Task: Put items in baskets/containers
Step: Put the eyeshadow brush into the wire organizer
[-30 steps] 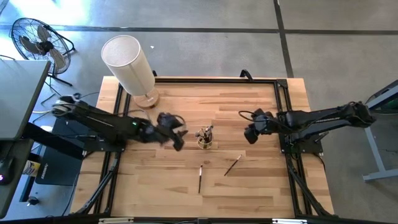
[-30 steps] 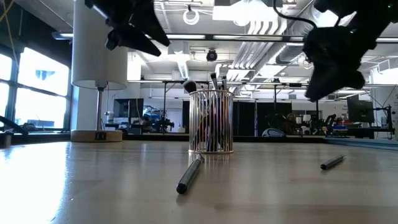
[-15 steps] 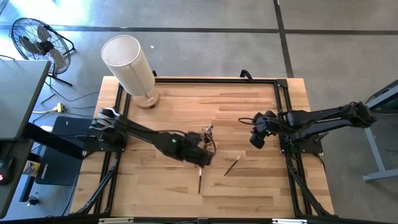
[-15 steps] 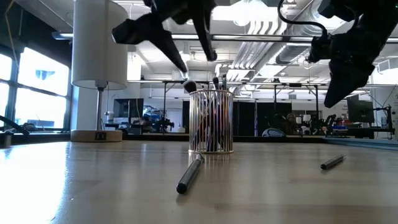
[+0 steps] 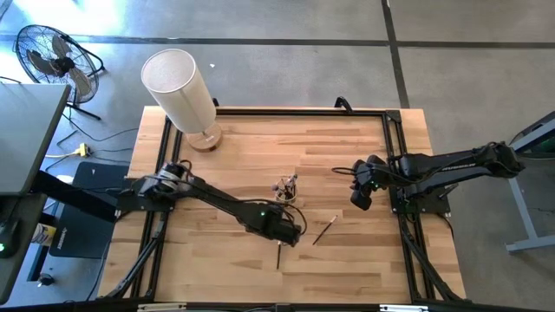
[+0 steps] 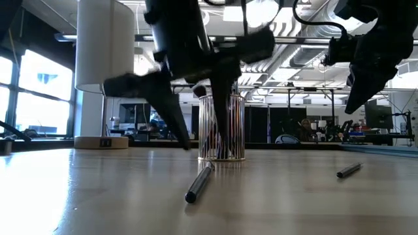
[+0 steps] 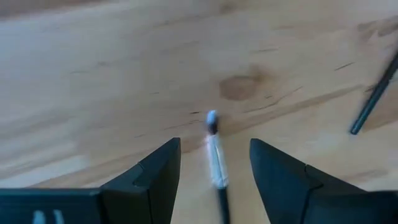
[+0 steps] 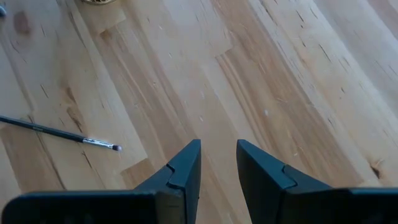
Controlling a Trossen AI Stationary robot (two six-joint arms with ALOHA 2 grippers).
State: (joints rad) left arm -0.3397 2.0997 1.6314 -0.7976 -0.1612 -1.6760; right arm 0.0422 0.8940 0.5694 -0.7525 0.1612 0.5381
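While brushes [image 5: 287, 185] fill the clear cup [image 5: 285, 196] mid-table, the left gripper [image 7: 214, 167] straddles a slim brush [image 7: 215, 155], fingers spread; the right gripper [image 8: 217, 163] hangs parted.

Glass cup [image 5: 285, 192] upright, full of brushes, two brushes [image 5: 278, 252] [image 5: 324, 230] flat on wood
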